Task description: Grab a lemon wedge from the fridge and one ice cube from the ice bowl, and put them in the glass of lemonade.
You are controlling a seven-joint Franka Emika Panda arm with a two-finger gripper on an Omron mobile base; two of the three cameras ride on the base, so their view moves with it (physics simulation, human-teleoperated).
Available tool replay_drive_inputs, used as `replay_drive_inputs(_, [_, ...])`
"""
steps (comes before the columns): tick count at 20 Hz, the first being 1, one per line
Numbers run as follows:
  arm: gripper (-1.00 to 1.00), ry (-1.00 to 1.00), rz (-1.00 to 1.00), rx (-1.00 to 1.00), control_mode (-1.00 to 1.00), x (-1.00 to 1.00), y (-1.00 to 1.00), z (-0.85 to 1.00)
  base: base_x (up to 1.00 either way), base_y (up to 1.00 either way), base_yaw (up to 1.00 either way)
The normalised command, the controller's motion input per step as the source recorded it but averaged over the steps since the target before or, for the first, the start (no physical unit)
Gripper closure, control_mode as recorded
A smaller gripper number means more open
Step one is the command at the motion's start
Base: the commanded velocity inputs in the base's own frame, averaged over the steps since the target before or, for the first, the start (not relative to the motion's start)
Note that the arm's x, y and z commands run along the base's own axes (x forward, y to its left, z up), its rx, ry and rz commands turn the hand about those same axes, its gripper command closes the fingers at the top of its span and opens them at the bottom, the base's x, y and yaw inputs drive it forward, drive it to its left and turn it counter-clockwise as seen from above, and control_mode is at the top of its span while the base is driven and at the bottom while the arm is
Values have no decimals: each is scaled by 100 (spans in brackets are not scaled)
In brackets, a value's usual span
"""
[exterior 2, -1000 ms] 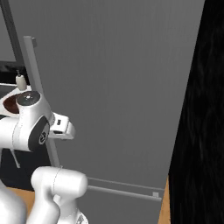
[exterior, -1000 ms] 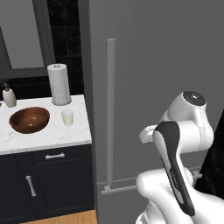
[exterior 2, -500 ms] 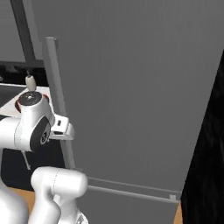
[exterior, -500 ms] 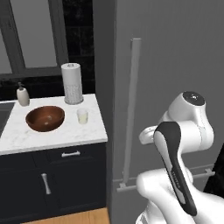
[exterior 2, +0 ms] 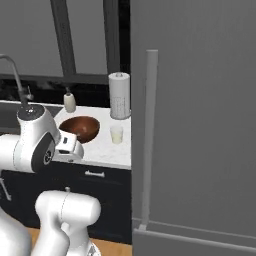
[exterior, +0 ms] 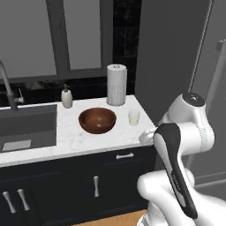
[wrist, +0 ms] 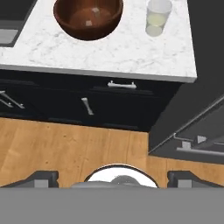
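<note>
Gripper: I see my gripper (wrist: 112, 177) from the hand view with its two dark tips set wide apart at the bottom corners, nothing between them; it hangs above the wood floor (wrist: 65, 144) in front of the dark cabinets (wrist: 87, 105).
Fridge: the fridge (exterior 2: 200, 125) stands shut at the right end of the counter, its long bar handle (exterior 2: 148, 140) upright on the door.
Lemon wedge: I cannot see it; the fridge door is closed.
Bowl: the reddish-brown bowl (exterior: 97, 120) sits on the white marble counter (exterior: 62, 141), between the sink (exterior: 26, 126) and the glass.
Ice: in the hand view I make out small pale cubes (wrist: 89, 23) lying in the bowl's bottom; I cannot tell how many.
Glass: the glass (exterior: 133, 117) of pale yellow drink stands just right of the bowl, near it but apart, close to the counter's fridge end.
Behind them: a paper-towel roll (exterior: 116, 84) stands upright at the back of the counter, with a soap dispenser (exterior: 66, 96) to its left beside the sink.
Arm: my arm (exterior: 185, 132) is folded in front of the counter, clear of the counter items.
</note>
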Motion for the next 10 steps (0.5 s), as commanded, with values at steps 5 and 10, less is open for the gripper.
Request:
replay_drive_inputs(5, [-100,0,0,0,100,0,0,0,93,77,-16])
replay_drive_inputs(10, [-100,0,0,0,100,0,0,0,85,35,-14])
